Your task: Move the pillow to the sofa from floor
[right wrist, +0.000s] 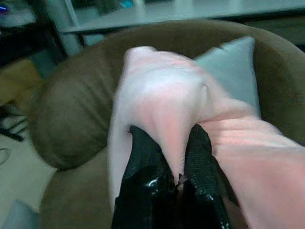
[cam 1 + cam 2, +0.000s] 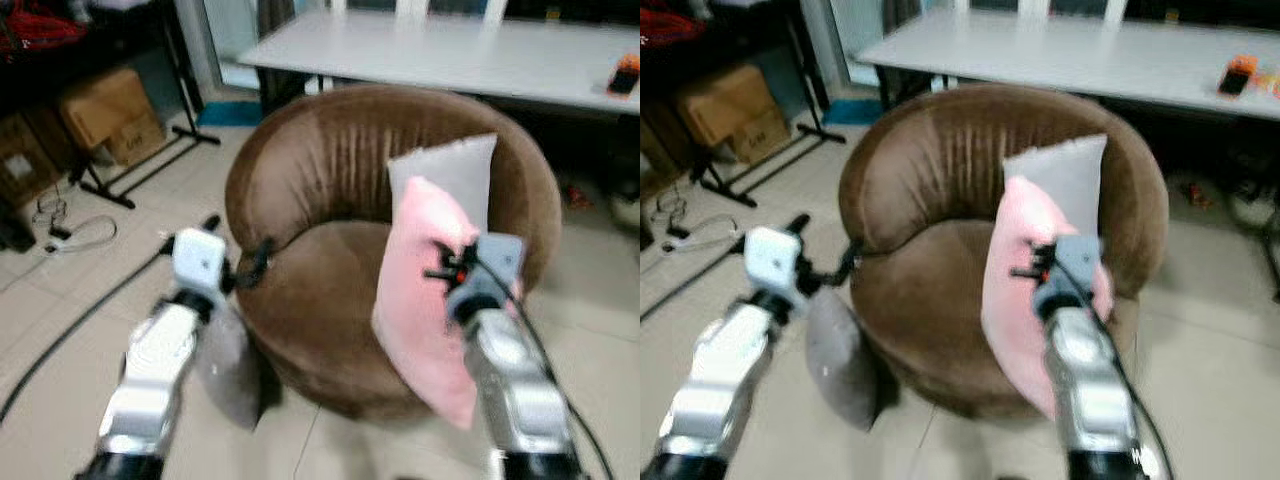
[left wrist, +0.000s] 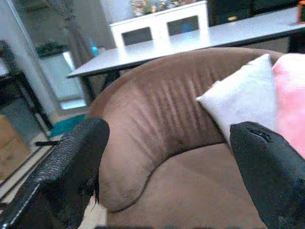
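three pillows (image 2: pixel 425 300), one sofa (image 2: pixel 320 180), two boxes (image 2: pixel 100 105)

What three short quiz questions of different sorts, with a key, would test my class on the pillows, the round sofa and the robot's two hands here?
1. True or false: the right hand pinches the pink pillow.
2. Multiple choice: the white pillow is (A) on the floor, (B) leaning on the brown sofa's backrest, (C) on the table.
3. Short answer: where is the grey pillow, and how is the left hand?

Key
1. True; its fingers are closed on a fold of the fabric.
2. B.
3. On the floor against the sofa's front, beside the left arm; the left hand is open and empty, pointing at the sofa.
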{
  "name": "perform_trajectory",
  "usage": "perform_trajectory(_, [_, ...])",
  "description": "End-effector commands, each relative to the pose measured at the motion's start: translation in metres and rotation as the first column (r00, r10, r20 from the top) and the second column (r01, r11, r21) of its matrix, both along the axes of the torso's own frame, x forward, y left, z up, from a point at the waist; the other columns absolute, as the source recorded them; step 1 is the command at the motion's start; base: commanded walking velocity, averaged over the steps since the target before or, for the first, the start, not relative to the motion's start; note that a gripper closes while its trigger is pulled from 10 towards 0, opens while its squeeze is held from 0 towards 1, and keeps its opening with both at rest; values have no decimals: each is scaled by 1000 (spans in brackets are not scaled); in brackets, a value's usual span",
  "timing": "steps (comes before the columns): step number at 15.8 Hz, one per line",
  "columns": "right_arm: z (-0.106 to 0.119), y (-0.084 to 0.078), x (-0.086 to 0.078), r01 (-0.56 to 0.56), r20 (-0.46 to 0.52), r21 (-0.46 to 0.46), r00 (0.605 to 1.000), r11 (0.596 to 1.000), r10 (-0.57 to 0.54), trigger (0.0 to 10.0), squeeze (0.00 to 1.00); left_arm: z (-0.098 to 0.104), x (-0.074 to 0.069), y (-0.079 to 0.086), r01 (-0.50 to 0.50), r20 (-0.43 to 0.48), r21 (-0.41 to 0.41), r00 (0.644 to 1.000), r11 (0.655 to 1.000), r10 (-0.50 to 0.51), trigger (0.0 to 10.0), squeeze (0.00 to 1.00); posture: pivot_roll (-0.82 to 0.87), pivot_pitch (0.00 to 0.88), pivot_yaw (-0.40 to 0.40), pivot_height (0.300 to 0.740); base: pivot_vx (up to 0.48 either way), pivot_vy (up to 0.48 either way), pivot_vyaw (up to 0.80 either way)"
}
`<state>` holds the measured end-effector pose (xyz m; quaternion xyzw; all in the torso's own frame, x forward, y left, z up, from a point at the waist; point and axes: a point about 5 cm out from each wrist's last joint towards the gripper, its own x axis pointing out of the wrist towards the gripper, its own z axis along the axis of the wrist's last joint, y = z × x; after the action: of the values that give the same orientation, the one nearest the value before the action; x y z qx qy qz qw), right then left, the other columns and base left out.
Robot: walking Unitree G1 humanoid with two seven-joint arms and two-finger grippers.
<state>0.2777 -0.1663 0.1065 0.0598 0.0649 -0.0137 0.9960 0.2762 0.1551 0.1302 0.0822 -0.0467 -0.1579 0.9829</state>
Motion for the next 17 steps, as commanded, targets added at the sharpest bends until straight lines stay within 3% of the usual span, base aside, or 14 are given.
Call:
perform_trajectory(1, [10,8,4,-26,55,9,998,1000,25,10000,0,2,0,7,-16,8,21,1000,1000,16,10000,0,-114,0,61,740,304,0,0])
perform_trajectory(7, [11,10,5,-38,61,8,997,999,38,10000,0,2,0,6,-8,9,22,1000,1000,8,10000,0,-113,0,57,740,299,0,0])
perform_trajectory(13, [10,11,6,-48,54,7,997,999,48,10000,0,0,-2,6,0,1,26,1000,1000,0,10000,0,-107,0,51,740,296,0,-756])
perform_trajectory(17, [10,17,7,-126,52,10,991,992,125,10000,0,-1,-3,4,29,-8,44,1000,999,-29,10000,0,-103,0,49,740,201,0,0])
